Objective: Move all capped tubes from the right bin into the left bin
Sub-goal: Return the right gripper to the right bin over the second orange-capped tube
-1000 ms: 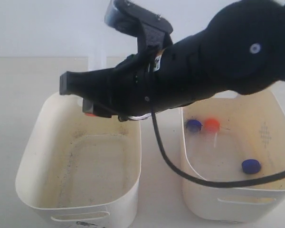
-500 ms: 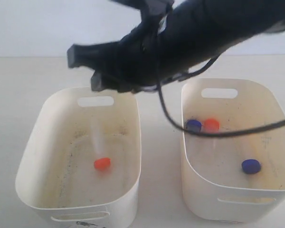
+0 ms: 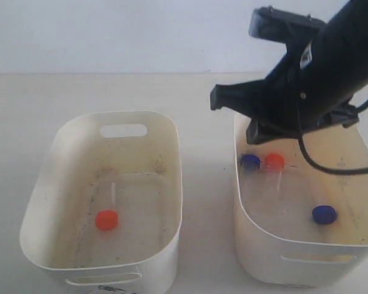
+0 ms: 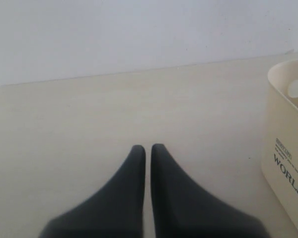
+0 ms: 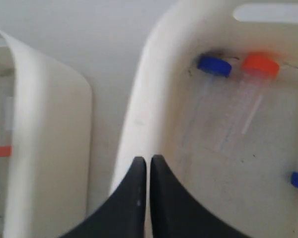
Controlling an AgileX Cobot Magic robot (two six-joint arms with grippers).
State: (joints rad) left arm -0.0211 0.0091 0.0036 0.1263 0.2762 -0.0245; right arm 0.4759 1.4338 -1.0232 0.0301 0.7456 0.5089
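I am seeing my left gripper [image 4: 148, 148] resting over the bare table [image 4: 89, 99], its fingers pressed together with nothing between them. The left bin [image 3: 49, 177] is holding one orange-capped tube [image 3: 107, 219], lying on its speckled floor. My right gripper [image 5: 149, 159] is hovering above the right bin [image 3: 306, 263], over the rim facing the left bin, fingers closed and empty. Inside that bin a blue-capped tube [image 3: 251, 162] and a second orange-capped tube [image 3: 273, 161] are lying side by side at the far end, with a second blue-capped tube [image 3: 324, 214] nearer the front.
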